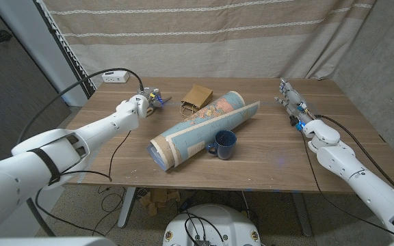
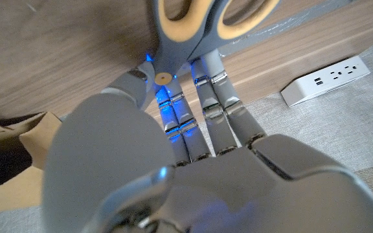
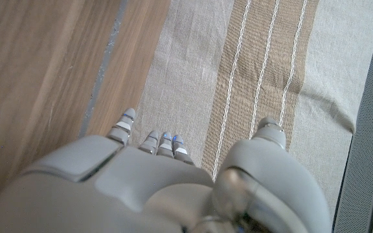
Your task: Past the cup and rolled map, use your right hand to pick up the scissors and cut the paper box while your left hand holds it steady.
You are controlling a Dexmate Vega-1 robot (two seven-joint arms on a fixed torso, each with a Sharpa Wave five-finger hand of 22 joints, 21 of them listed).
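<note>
The scissors (image 1: 157,98), with grey and yellow handles (image 2: 199,26), are at the table's far left, where my left hand (image 1: 134,107) pinches them near the pivot between thumb and fingers (image 2: 206,90). The brown paper box (image 1: 197,96) lies just right of them, and its edge (image 2: 18,155) shows in the left wrist view. In front of the box lie the rolled map (image 1: 200,126) and the dark blue cup (image 1: 224,143). My right hand (image 1: 291,99) is at the table's far right, fingers stretched out and apart, holding nothing (image 3: 154,175).
A white power strip (image 1: 116,77) sits at the far left corner (image 2: 326,81). A striped curtain (image 1: 252,34) hangs behind the table (image 1: 272,164). Bare wood lies between the map and my right arm.
</note>
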